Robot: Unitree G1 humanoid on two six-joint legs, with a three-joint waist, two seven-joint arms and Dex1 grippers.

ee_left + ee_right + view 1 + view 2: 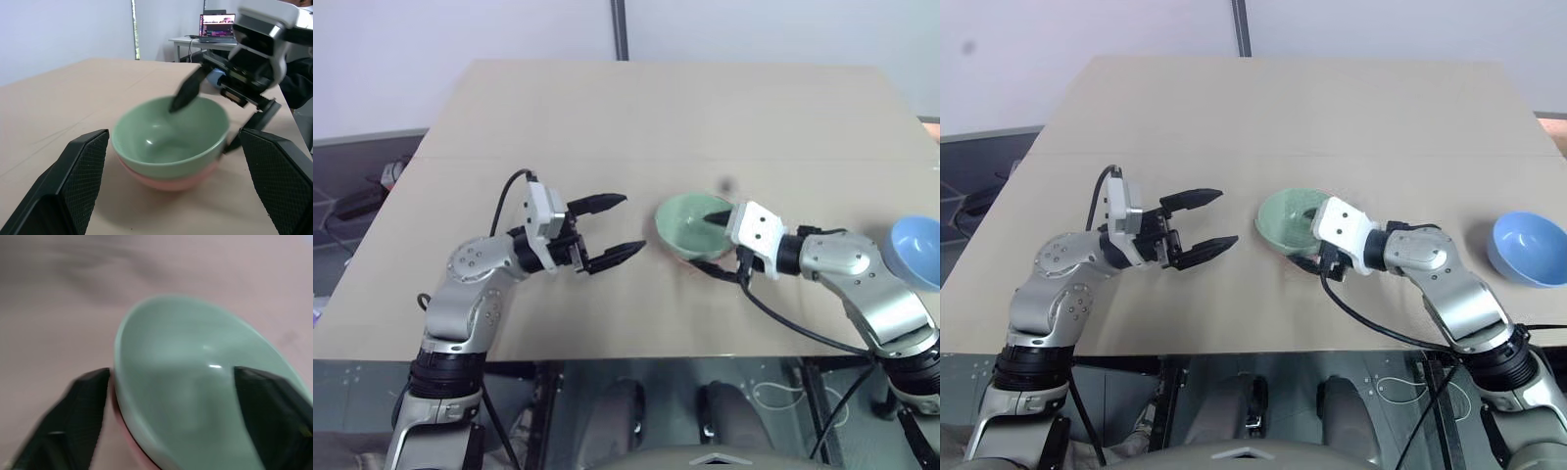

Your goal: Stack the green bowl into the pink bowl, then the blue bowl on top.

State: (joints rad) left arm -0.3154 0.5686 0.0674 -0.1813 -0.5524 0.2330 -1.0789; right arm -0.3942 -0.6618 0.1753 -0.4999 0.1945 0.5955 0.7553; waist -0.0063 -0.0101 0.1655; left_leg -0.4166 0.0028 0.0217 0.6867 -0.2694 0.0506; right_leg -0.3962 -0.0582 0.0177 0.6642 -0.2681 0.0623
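Observation:
The green bowl (685, 220) sits nested in the pink bowl (171, 182) at the middle of the table. My right gripper (702, 240) is open at the stack's right rim. One finger (186, 90) hangs over the green bowl's inside, the other (254, 122) is outside the wall, and neither presses on it. My left gripper (631, 223) is open and level, pointing at the stack from the left, a short gap away. The blue bowl (1528, 247) stands alone at the table's right edge.
The tan table (607, 117) has bare surface behind and left of the stack. Its front edge runs just below both arms. A desk with a laptop (217, 24) stands beyond the table's right side.

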